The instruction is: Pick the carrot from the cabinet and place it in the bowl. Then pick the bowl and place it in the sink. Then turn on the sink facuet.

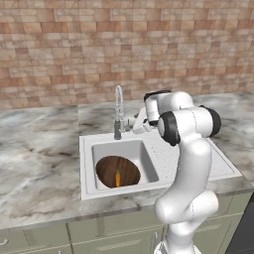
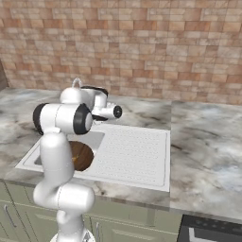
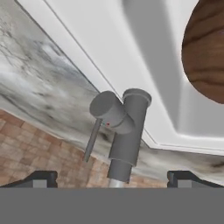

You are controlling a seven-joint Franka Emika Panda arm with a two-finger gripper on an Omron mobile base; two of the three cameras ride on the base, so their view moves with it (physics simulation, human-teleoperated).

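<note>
Both jaws wide apart, sink facuet (image 3: 127,131) base between them.

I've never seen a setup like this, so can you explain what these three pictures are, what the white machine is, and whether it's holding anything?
It is a rendered kitchen. The white machine is a robot arm with a two-finger claw. Two pictures come from cameras behind the arm, one to its left and one to its right. The third looks along the claw itself; its two dark tips show at the bottom.

On the marble counter sits a white sink with a ribbed drainboard. In the basin lies a brown wooden bowl with a small carrot in it.

The claw is open and holds nothing. It points at the base of the faucet, where a thin lever sticks out, between the tips but untouched.
</note>
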